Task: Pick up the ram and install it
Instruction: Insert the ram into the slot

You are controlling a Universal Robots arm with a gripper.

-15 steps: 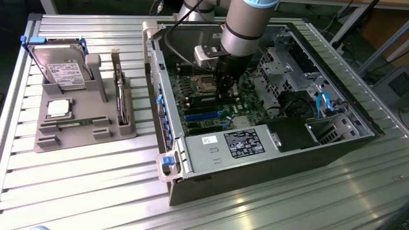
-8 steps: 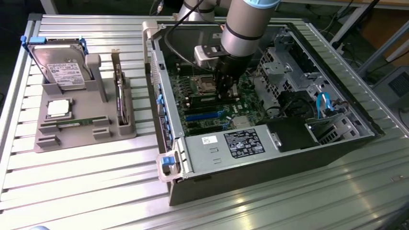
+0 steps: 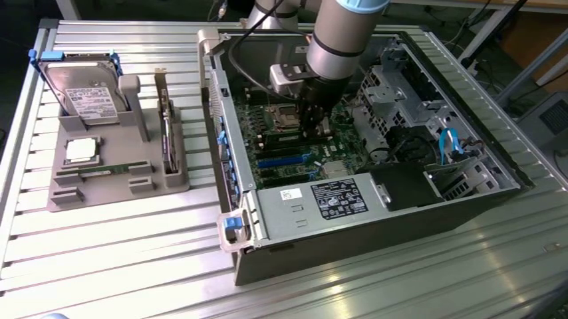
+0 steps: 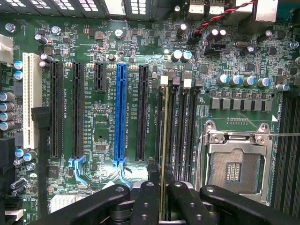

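The ram [image 4: 164, 136] shows edge-on in the wrist view as a thin yellowish line. It runs lengthwise over the memory slots [image 4: 181, 122], along the outermost one beside a long black card slot. My gripper [image 4: 163, 190] is shut on it, with a black finger [image 4: 146, 194] on each side. I cannot tell whether the stick sits in the slot or hovers just above it. In the exterior view the gripper [image 3: 317, 126] reaches down into the open computer case [image 3: 355, 226], over the motherboard beside the CPU socket [image 3: 286, 114].
A grey holder [image 3: 116, 189] at the exterior view's left carries a silver hard drive [image 3: 84, 96], a dark expansion card [image 3: 167, 136] on edge and a narrow green stick [image 3: 98, 171]. A blue card slot [image 4: 121, 112], the open CPU socket [image 4: 234, 164] and capacitors surround the memory slots.
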